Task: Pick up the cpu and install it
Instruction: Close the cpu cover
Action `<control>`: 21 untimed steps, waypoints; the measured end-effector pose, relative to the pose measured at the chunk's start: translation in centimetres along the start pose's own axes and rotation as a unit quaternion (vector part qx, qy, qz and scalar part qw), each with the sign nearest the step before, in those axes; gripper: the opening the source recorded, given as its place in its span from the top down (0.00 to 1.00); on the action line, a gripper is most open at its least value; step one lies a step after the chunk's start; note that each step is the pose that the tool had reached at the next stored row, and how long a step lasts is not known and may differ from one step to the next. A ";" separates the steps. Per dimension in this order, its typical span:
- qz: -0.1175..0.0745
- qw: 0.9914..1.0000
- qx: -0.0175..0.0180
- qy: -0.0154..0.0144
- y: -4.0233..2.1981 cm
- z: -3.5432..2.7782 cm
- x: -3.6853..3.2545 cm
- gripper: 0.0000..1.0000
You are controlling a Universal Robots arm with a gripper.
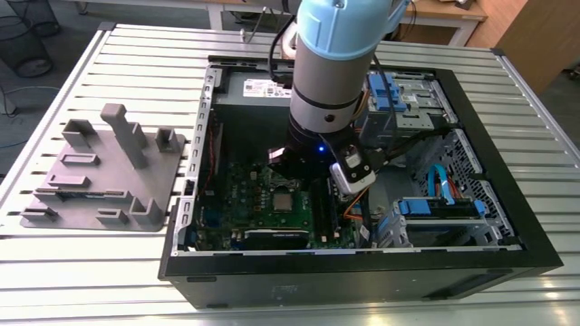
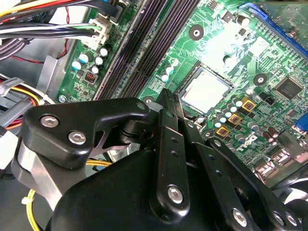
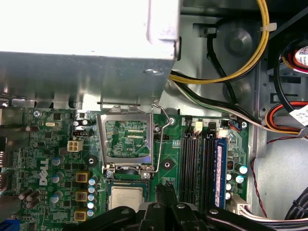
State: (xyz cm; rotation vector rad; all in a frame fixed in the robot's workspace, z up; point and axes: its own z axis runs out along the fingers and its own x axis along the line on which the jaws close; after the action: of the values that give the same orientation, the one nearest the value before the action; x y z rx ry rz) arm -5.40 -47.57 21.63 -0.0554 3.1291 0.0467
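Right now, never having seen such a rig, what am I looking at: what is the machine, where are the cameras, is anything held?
One robot arm reaches into an open computer case on a slatted table. The exterior view looks on from outside; both wrist views ride on the arm, looking past its hand at the green motherboard. The cpu, a small silver square, lies seated on the board, the metal socket frame hinged open beside it. The hand is shut and holds nothing. A grey plastic tray sits at the exterior view's left.
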 end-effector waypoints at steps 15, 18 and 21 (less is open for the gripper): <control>0.000 1.000 0.000 0.000 0.65 0.10 -0.82 0.89; 0.000 1.000 0.000 0.000 0.87 0.12 -0.89 0.89; 0.000 1.000 0.000 0.000 0.93 0.13 -0.89 0.89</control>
State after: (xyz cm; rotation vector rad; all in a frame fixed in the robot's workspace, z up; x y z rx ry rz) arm -4.54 -46.60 21.55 -0.0558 3.1291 0.0466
